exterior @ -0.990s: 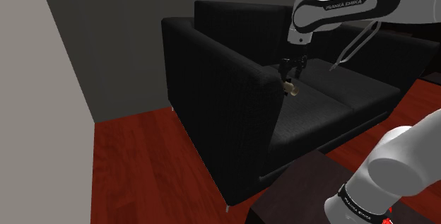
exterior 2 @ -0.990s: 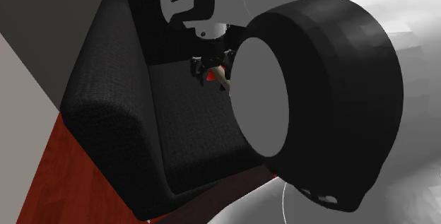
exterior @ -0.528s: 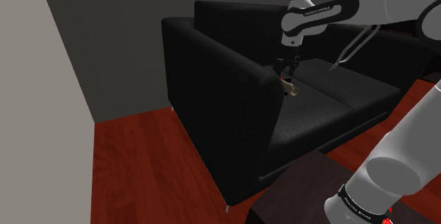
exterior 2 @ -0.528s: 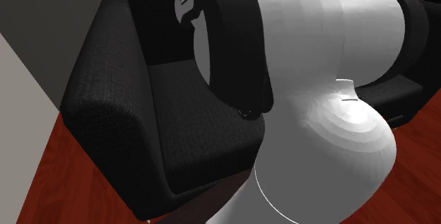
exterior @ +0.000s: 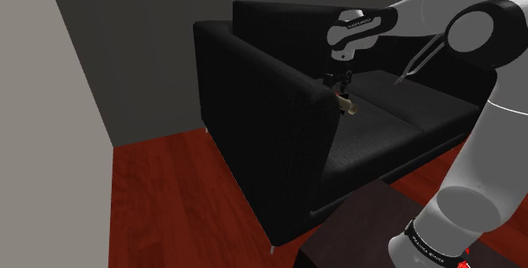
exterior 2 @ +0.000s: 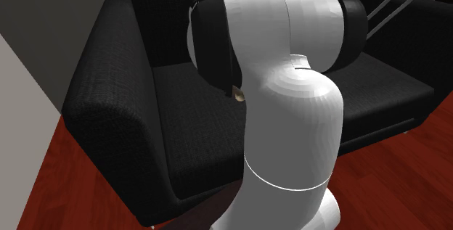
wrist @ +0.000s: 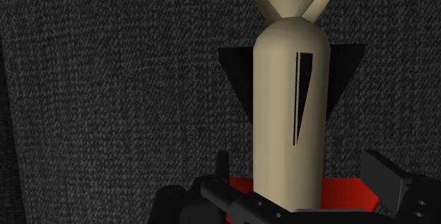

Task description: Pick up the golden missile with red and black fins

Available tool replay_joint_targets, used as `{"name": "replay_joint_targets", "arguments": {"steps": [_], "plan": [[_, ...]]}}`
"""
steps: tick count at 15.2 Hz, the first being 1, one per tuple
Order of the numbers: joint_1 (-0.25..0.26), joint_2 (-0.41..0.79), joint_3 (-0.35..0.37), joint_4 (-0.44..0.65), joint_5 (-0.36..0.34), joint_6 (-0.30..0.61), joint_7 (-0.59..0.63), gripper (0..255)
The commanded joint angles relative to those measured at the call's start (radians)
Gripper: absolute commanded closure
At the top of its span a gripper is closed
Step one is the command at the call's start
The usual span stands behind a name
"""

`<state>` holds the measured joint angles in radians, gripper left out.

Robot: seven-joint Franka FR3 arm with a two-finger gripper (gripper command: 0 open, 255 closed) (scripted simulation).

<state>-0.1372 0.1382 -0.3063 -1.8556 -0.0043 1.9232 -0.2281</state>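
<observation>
While the dark stand point(exterior: 355, 237) and the red wooden floor point(exterior: 169, 199) lie nearest in the shoulder view, the work is farther off at the black sofa point(exterior: 245, 165), where the white arm point(exterior: 482, 139) reaches over the seat cushion point(exterior: 389, 131). Close beside the inner face of the near armrest point(exterior: 254, 63), the gripper point(exterior: 340, 87) points down with the missile point(exterior: 346, 105) lying below it on the seat, not yet held. Its body reads pale tan rather than golden. In the wrist view the fingers point(wrist: 385, 177) stand open on either side of the end with the red fins, the black fins and flared end pointing away along the fabric. I judge the step in hand to be the approach. Go down straight and slowly around the body, then close with a firm squeeze, since a hold far from the body's middle could let the missile swing or slip, and steer clear of the armrest. Beyond stand the backrest point(exterior: 279, 17) and a grey wall point(exterior: 135, 46).
</observation>
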Motion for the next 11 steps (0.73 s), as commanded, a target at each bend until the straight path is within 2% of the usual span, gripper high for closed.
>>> {"name": "replay_joint_targets", "arguments": {"steps": [1, 6, 7, 11], "plan": [[-0.001, 0.013, 0.0, -0.009, 0.004, 0.023, -0.002, 0], [-0.002, 0.028, 0.001, -0.04, 0.009, 0.068, -0.004, 0], [-0.002, 0.027, 0.001, -0.042, 0.009, 0.069, -0.004, 255], [-0.002, 0.027, 0.001, -0.043, 0.009, 0.069, -0.004, 255]]}}
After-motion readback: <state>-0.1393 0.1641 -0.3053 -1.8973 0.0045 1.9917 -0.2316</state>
